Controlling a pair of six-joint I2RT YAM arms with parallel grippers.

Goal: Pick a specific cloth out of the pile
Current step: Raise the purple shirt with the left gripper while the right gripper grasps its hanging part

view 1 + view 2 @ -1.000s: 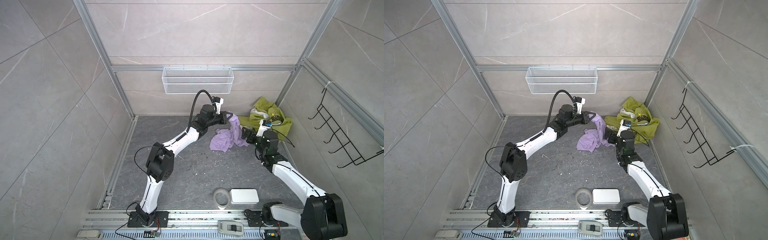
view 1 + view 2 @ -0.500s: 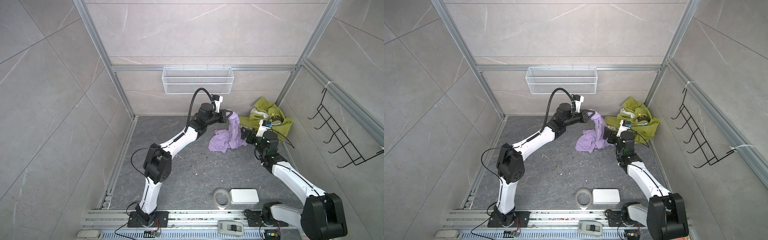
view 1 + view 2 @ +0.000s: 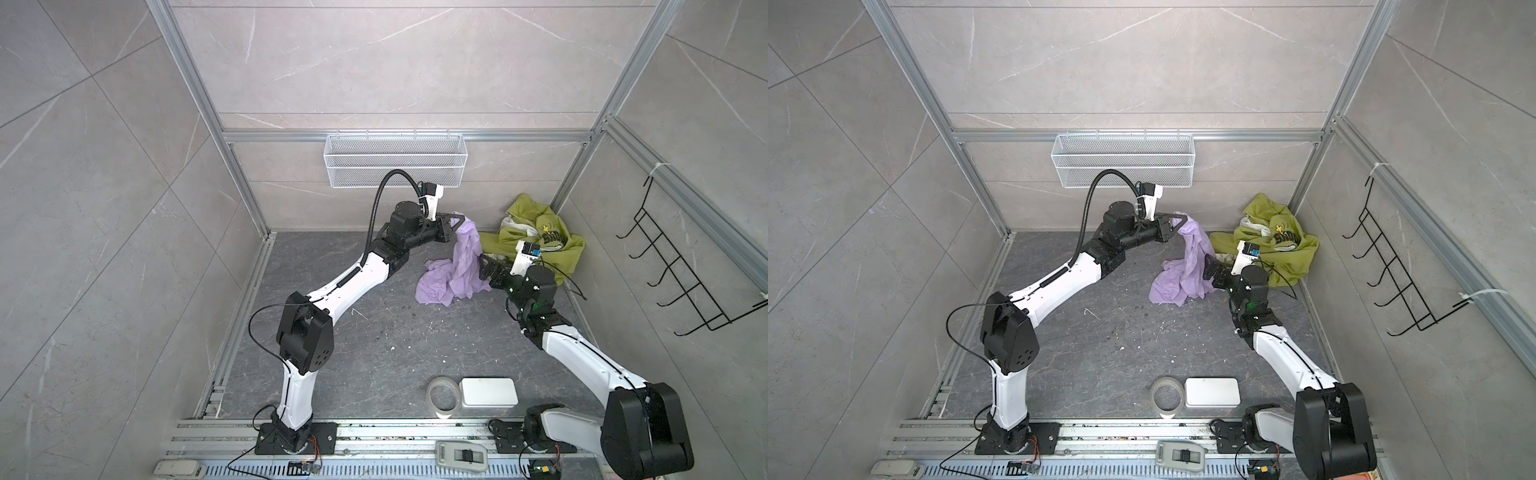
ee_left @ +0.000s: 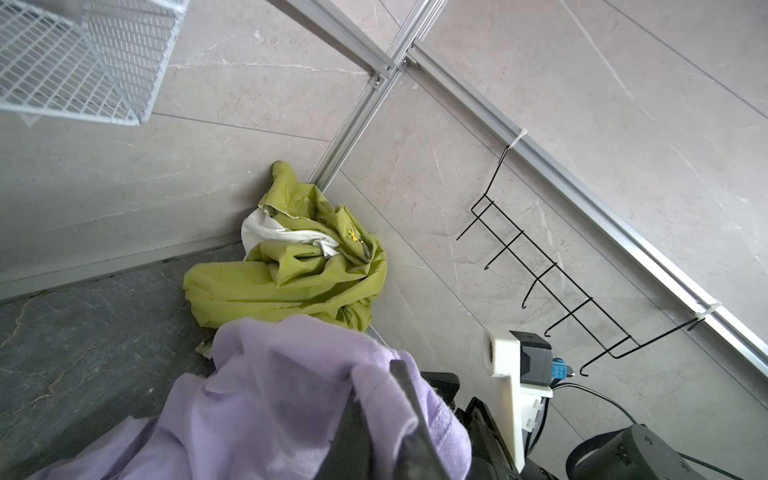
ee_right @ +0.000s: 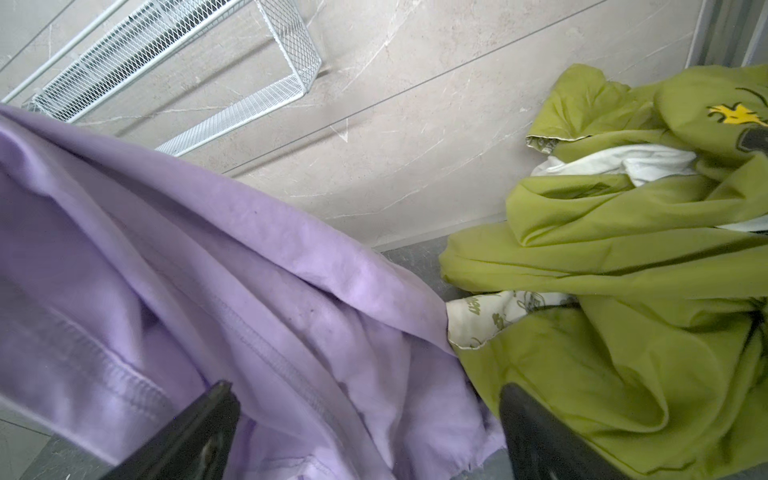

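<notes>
Right wrist — stitched hems on the cloth (image 5: 249,291), right jaws wide apart; both top views — left jaws tight on it.

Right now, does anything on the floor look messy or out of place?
Yes: white specks and dark crumbs litter the grey floor. The purple cloth hangs half-lifted from the left end effector, its rest lying crumpled on the floor.

A robot lab test cell: grey marble-look tile wall panels (image 3: 374,62) in silver aluminium framing (image 3: 395,136), a white wire-mesh basket (image 3: 395,166) on the far wall, and a black wire hook rack (image 3: 681,259) on the right.
</notes>
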